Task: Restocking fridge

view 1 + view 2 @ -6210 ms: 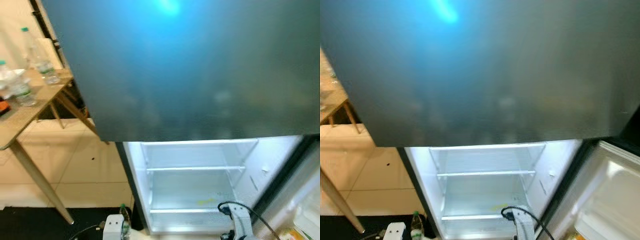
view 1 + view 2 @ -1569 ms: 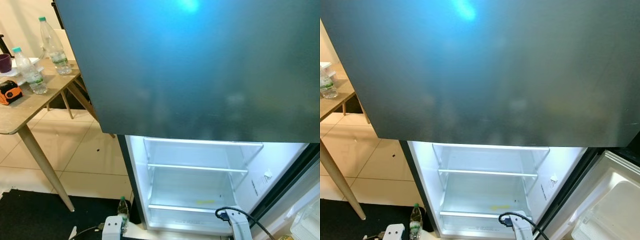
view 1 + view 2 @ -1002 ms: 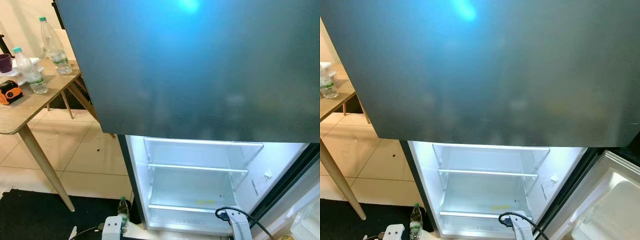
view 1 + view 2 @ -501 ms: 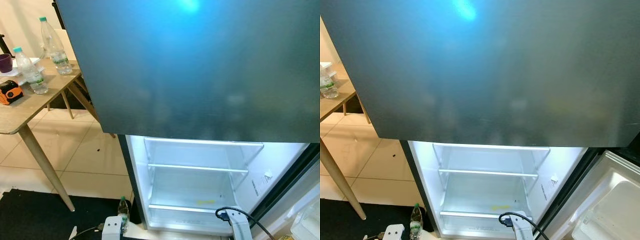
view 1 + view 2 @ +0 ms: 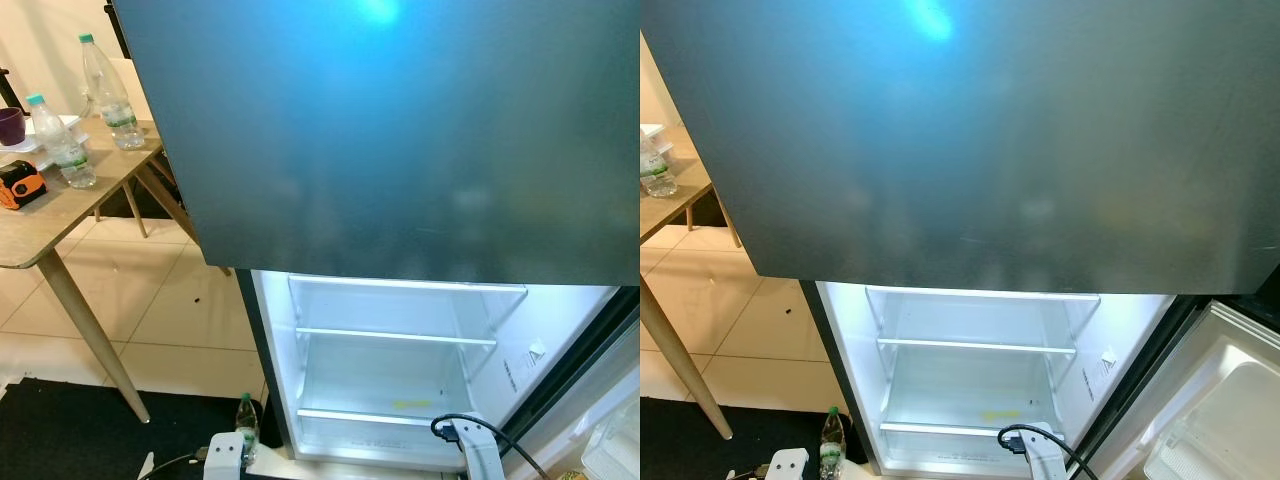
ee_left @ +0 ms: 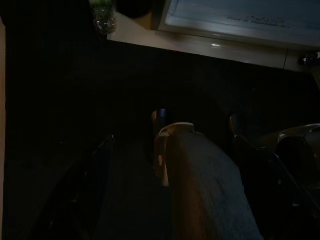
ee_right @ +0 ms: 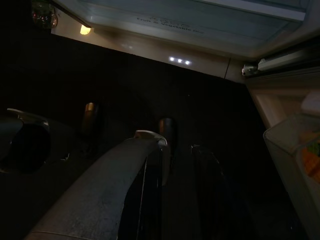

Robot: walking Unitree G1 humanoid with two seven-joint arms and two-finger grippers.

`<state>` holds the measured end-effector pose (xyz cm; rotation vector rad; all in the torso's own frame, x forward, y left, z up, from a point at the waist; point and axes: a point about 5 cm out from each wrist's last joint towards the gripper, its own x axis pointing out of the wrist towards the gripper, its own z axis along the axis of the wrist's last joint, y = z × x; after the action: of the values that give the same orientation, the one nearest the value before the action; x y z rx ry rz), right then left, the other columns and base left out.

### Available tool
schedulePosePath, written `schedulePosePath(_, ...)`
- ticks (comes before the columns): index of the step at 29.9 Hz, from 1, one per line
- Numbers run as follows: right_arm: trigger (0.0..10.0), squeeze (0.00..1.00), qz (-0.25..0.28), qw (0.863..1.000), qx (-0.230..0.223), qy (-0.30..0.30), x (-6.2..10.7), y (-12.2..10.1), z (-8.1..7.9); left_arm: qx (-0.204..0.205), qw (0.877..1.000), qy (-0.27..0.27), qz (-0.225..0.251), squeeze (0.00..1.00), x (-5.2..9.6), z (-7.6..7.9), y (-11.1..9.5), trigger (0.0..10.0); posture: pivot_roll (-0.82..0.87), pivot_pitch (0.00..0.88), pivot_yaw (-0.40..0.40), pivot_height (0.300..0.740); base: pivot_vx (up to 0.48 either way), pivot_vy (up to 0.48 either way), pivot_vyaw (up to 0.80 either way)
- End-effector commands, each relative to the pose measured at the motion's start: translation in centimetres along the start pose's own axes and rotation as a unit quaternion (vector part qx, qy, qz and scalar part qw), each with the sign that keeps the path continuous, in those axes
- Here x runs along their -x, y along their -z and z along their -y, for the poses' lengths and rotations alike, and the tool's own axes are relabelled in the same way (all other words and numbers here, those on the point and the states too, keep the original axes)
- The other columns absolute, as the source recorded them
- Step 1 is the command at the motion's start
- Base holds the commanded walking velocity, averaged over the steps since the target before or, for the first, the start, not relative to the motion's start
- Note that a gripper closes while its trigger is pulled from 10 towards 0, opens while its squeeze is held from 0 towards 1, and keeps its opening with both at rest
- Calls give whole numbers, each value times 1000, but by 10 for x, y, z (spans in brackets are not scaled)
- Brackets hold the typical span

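Open fridge (image 5: 395,370) shows bare white glass shelves below a matte grey door (image 5: 400,130); wooden table (image 5: 60,215) stands left; gripper states cannot be told.

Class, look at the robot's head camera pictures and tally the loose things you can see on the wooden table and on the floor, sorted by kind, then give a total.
Plastic water bottles: 3, two standing on the table and one on the floor by the fridge
Purple cups: 1
Orange and black tools: 1
Total: 5
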<state>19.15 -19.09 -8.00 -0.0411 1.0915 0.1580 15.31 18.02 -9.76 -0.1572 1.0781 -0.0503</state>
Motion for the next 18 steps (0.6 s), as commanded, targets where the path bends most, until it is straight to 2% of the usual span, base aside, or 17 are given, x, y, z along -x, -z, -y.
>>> schedulePosePath(1, 10000, 0, -7, 1000, 0, 0, 0, 3, 0, 6, 1000, 2, -4, 0, -1, 3, 2, 10000, -9, 0, -1, 740, 0, 0, 0)
schedulePosePath(18, 10000, 0, -10, 1000, 4, 1, 0, 5, 0, 0, 1000, 2, -7, 0, 0, 3, 3, 10000, -10, 0, -1, 740, 0, 0, 0)
